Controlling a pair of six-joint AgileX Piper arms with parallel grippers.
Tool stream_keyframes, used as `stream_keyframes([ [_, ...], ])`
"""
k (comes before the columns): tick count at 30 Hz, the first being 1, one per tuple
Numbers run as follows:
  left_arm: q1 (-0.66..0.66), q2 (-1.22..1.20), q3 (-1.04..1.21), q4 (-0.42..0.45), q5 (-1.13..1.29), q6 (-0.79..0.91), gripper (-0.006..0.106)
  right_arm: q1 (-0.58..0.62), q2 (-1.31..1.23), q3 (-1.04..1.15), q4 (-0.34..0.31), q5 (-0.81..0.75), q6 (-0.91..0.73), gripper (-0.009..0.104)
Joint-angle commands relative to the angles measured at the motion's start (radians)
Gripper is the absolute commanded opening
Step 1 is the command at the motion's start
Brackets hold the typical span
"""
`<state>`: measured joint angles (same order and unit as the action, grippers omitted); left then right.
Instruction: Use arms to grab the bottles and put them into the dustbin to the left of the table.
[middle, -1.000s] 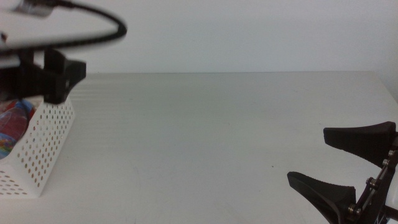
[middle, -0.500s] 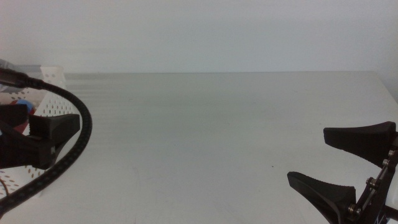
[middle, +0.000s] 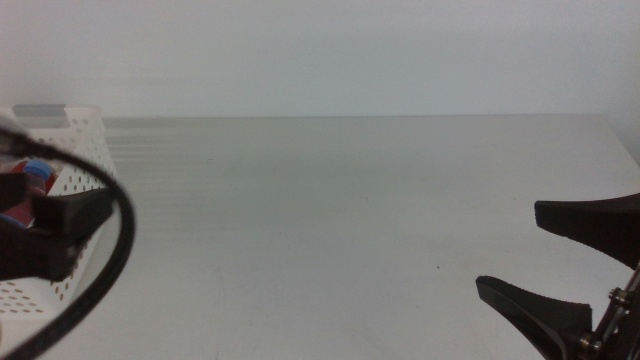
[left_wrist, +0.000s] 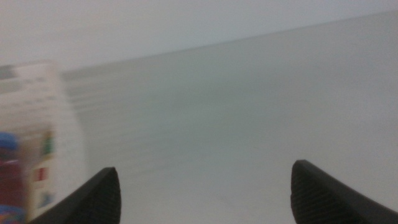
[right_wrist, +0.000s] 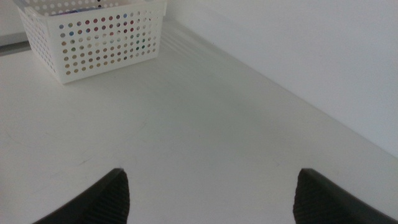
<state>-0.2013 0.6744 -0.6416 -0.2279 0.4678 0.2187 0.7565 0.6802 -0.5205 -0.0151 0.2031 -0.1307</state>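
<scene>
Left gripper (middle: 45, 235) low at left edge, jaws apart (empty); right gripper (middle: 570, 265) at right, jaws spread wide.

No readable text, labels, numbers

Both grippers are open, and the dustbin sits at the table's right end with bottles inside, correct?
Not quite: the dustbin is at the table's left end, as the middle view shows. The left gripper and right gripper are open, and coloured items show inside it.

White table (middle: 350, 200) bearing perforated dustbin (middle: 85, 145)
</scene>
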Motion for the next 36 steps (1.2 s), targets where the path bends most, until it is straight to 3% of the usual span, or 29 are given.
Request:
stream_keyframes([
  [1, 0.038, -0.049, 0.003, 0.020, -0.088, -0.006, 0.090, -0.007, -0.015, -0.027, -0.016, -0.072, -0.011, 0.072],
  [5, 0.134, -0.139, 0.086, 0.020, -0.144, -0.006, 0.090, -0.090, -0.036, -0.027, -0.016, -0.072, -0.011, 0.072],
  [9, 0.215, -0.242, 0.172, -0.033, -0.161, -0.006, 0.090, -0.283, -0.061, -0.024, -0.012, -0.072, -0.011, 0.072],
  [13, 0.225, -0.334, 0.245, -0.089, -0.159, -0.006, 0.090, -0.466, -0.110, 0.005, -0.009, -0.075, -0.011, 0.072],
  [18, 0.224, -0.433, 0.342, -0.084, -0.161, -0.006, 0.090, -0.644, -0.230, 0.104, 0.056, -0.078, -0.011, 0.072],
  [26, 0.224, -0.549, 0.506, -0.031, -0.251, -0.006, 0.090, -0.683, -0.465, 0.300, 0.061, -0.078, -0.011, 0.072],
  [36, 0.224, -0.663, 0.661, -0.051, -0.281, -0.006, 0.090, -0.683, -0.681, 0.506, 0.061, -0.078, -0.011, 0.072],
])
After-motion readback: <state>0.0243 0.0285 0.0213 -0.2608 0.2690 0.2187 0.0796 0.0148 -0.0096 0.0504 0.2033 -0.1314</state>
